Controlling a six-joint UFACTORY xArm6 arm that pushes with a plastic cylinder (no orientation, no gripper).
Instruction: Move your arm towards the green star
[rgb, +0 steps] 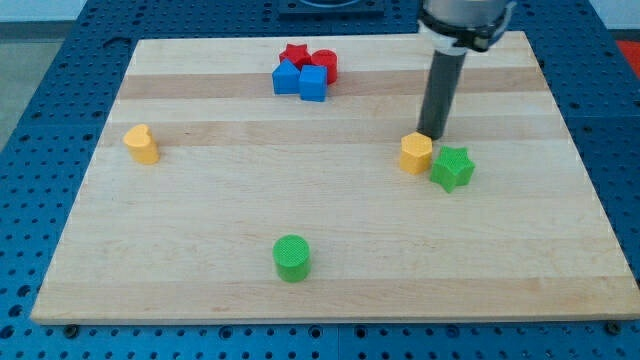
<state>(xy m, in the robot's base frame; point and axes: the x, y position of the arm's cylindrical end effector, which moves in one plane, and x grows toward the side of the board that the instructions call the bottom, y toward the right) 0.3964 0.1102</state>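
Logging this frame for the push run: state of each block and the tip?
my tip: down at the board, just behind the yellow hexagon block
yellow hexagon block: upright, beside the green star
green star: flat
green cylinder: upright, alone
yellow heart block: upright, alone
red star, red cylinder, two blue blocks: clustered

Wooden board lying on blue pegboard bench, carrying: red star, red cylinder, two blue blocks, yellow heart, yellow hexagon touching green star, green cylinder.
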